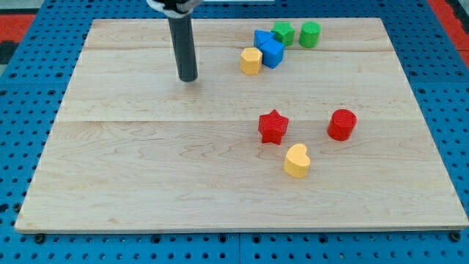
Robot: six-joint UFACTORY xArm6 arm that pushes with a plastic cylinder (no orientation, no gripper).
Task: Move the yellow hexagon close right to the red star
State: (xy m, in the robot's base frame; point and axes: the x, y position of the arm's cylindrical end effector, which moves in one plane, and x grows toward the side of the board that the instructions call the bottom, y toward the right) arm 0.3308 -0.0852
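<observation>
A pale wooden board (146, 183) lay on a blue perforated surface (22, 95) — red patches (18, 22) showed beyond the board's top corners — under even light.

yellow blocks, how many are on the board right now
2. The yellow hexagon sits near the view's top, touching the blue blocks. The yellow heart lies just below and right of the red star. None appears hidden.
</observation>
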